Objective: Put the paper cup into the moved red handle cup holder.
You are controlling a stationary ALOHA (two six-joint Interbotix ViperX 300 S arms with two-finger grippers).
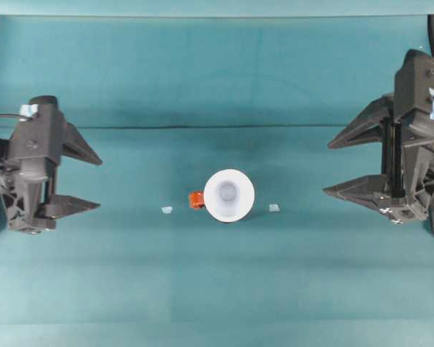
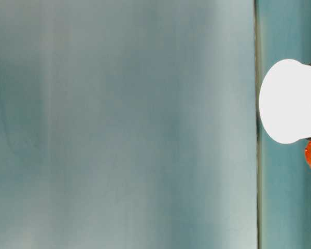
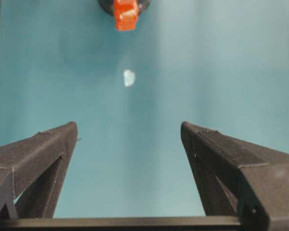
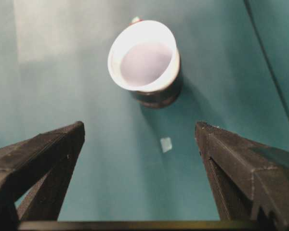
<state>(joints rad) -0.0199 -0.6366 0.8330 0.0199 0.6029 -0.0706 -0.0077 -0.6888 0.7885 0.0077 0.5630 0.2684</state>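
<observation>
At mid-worktop (image 1: 130,87) the paper cup (image 1: 228,195) already sits upright in the red handle cup holder (image 4: 156,96), rim above its black wall. Light and thin-walled, it likely crushes easily; any regrasp should pinch gently near the stiffer rim. Left hand (image 1: 83,181) and right hand (image 1: 343,166) stand wide, empty, well apart from it.

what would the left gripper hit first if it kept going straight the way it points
Probably the holder's orange handle, which lies ahead, slightly off-centre. Before it there is a small pale scrap flat on the table. The left gripper is open and may pass over that; height is unclear.
</observation>
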